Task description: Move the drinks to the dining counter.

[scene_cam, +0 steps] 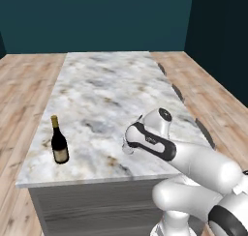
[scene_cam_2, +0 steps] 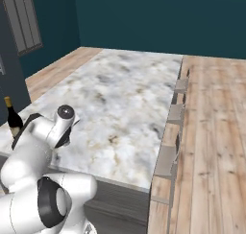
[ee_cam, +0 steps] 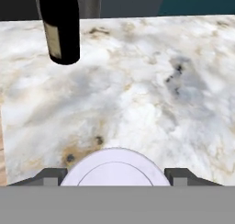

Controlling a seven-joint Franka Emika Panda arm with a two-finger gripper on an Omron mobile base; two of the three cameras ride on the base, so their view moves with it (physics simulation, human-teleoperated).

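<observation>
The dining counter (scene_cam: 106,85) (scene_cam_2: 125,84) is a marbled island top stretching away from me. A tall dark wine bottle (scene_cam: 59,142) (scene_cam_2: 13,117) (ee_cam: 59,25) with a tan label stands upright near the counter's near left corner. My gripper (scene_cam: 127,148) (ee_cam: 114,175) hangs low over the counter's near edge, right of the bottle. In the hand view its two fingertips (ee_cam: 48,175) press against both sides of the white round lid of the cup (ee_cam: 114,165) (scene_cam: 127,147). Whether the cup rests on the marble or hangs just above it, I cannot tell.
Stools (scene_cam_2: 175,114) (scene_cam: 178,92) line the counter's right side above a wooden floor (scene_cam_2: 216,132). Dark teal walls close off the back. Bare marble (ee_cam: 160,81) spreads ahead of the hand and right of the bottle.
</observation>
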